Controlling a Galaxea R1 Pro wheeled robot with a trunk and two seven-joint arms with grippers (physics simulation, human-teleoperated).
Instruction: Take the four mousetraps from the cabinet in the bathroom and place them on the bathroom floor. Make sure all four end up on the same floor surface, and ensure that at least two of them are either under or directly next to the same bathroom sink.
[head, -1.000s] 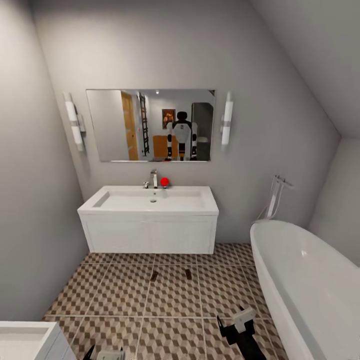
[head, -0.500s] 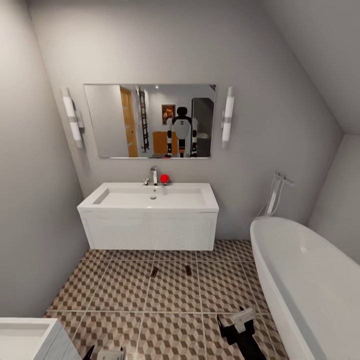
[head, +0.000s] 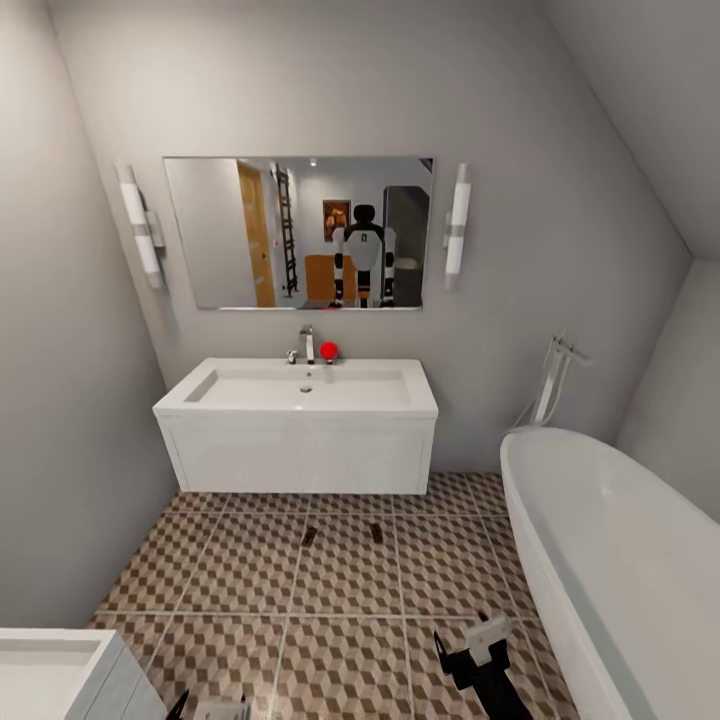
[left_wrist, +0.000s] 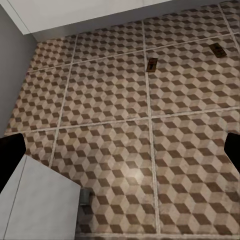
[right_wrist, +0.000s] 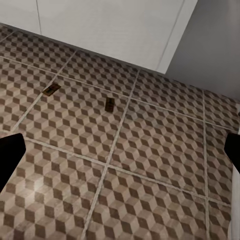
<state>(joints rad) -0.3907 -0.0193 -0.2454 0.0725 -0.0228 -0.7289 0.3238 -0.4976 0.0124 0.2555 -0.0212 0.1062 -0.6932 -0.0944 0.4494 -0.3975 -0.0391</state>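
A: Looking ahead of the right gripper (head: 478, 640): two mousetraps (head: 309, 537) on the bathroom floor (head: 250, 580), just in front of the bathroom sink (head: 300, 395).

B: Side by side, small gap, w/ the second mousetrap (head: 376, 532) nearer the bathtub (head: 620, 560). Jaws?

A: Right fingers wide apart, nothing btwn them. Left gripper (left_wrist: 120, 165) spread too, empty, low beside a second white vanity (head: 50, 680).

B: Mirror (head: 298, 232) reflects the robot.
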